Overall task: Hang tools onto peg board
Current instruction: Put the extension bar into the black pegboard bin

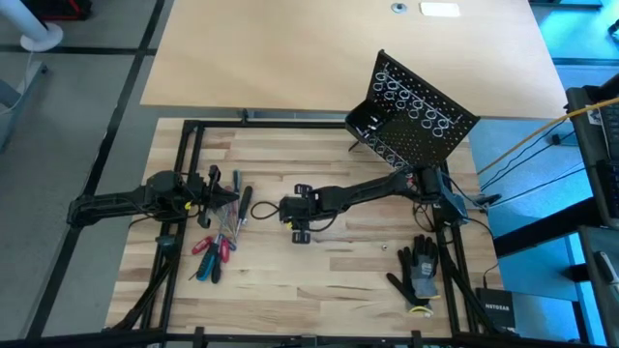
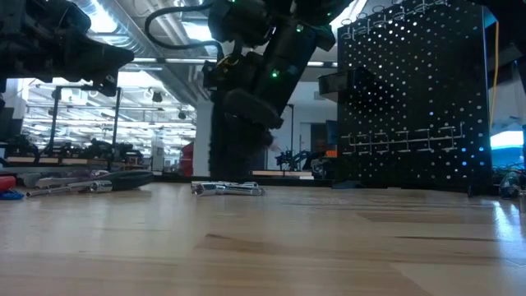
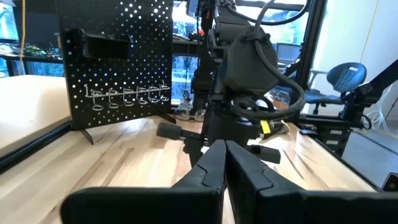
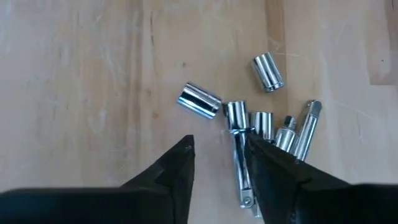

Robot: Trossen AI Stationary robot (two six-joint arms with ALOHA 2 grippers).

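NETGEAR box (image 1: 497,311) at table edge, right claw (image 4: 221,155) over silver bits (image 4: 261,124)

Tools (image 1: 218,246) left of glove (image 1: 420,271)

A dark box (image 1: 498,307) at the table's lower right corner bears white lettering, seemingly "NETGEAR". No other text legible.

Wooden tabletop (image 1: 319,275) carries tools (image 1: 215,249), glove (image 1: 421,271), peg board (image 1: 416,126).
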